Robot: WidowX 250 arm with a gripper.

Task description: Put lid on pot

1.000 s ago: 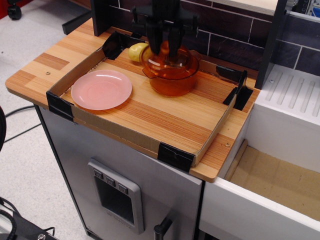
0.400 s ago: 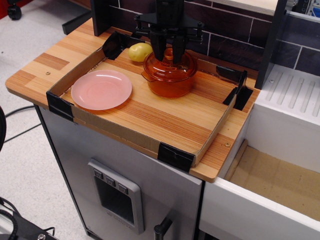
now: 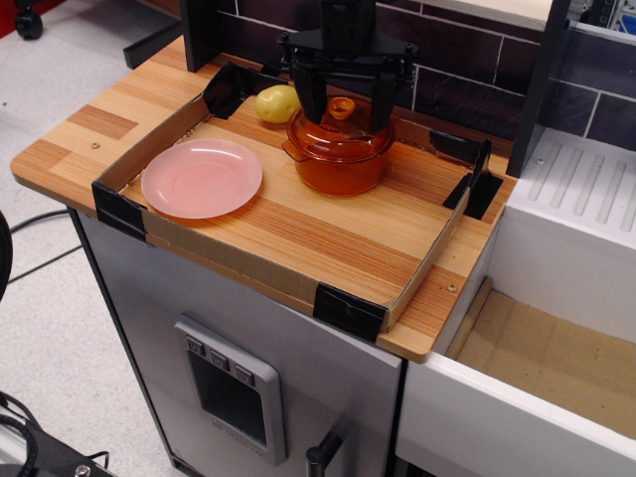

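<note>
The translucent orange pot (image 3: pixel 340 164) stands at the back middle of the wooden tray. The domed orange lid (image 3: pixel 340 131) rests on the pot's rim, its small round knob (image 3: pixel 342 106) showing. My black gripper (image 3: pixel 344 97) hangs straight above the lid, open, one finger (image 3: pixel 309 94) left of the knob and one right of it, neither touching it.
A flat pink plate (image 3: pixel 202 177) lies at the tray's left. A yellow potato-like object (image 3: pixel 277 102) sits behind the pot on the left. The cardboard tray wall (image 3: pixel 238 266) with black taped corners rims the board. A white sink (image 3: pixel 556 328) is at the right.
The gripper, shut on the lid's knob a second ago, has set the lid on the pot and opened its fingers. The knob now shows free between them.
</note>
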